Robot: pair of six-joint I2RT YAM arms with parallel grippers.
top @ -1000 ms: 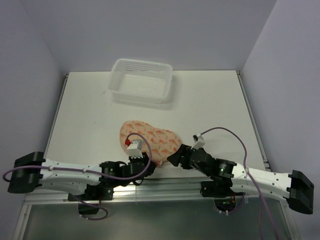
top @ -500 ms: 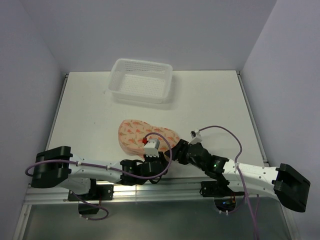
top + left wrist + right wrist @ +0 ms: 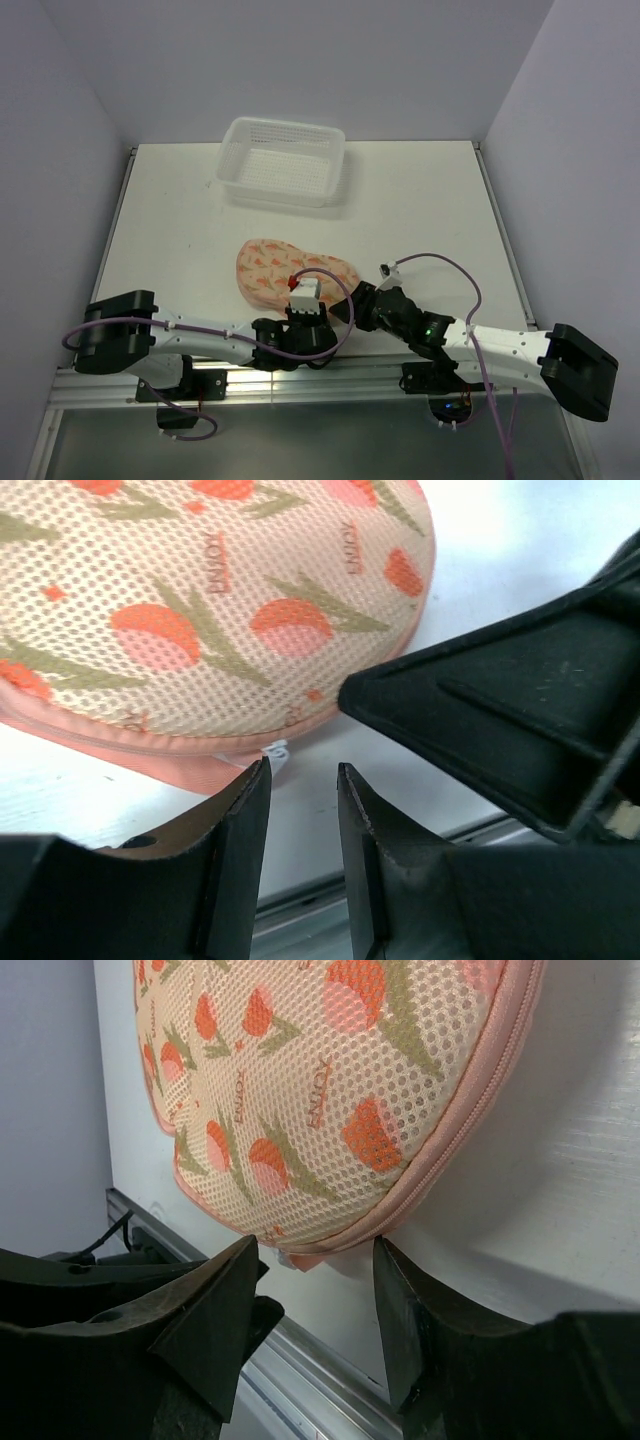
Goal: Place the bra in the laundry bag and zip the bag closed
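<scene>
The laundry bag [image 3: 283, 270] is a peach mesh pouch with an orange tulip print, lying flat near the table's front edge. Its pink zipped edge looks closed where it shows. The bra is hidden. My left gripper [image 3: 322, 316] is open and empty at the bag's near right edge. In the left wrist view my left gripper [image 3: 303, 780] is just short of the bag [image 3: 200, 610] and a small white zip pull [image 3: 277, 752]. My right gripper [image 3: 345, 309] is open and empty beside it. In the right wrist view my right gripper [image 3: 315, 1260] faces the bag's [image 3: 330, 1090] same edge.
A white mesh basket [image 3: 285, 165] stands at the back of the table. The metal front rail [image 3: 330, 1390] runs just under both grippers. The right gripper's finger [image 3: 500, 710] crowds the left wrist view, and the left gripper's body [image 3: 100, 1270] shows in the right wrist view.
My left arm has swung right along the bag's near edge to its right corner. My right gripper has moved left to meet it. The bag has shifted slightly left.
</scene>
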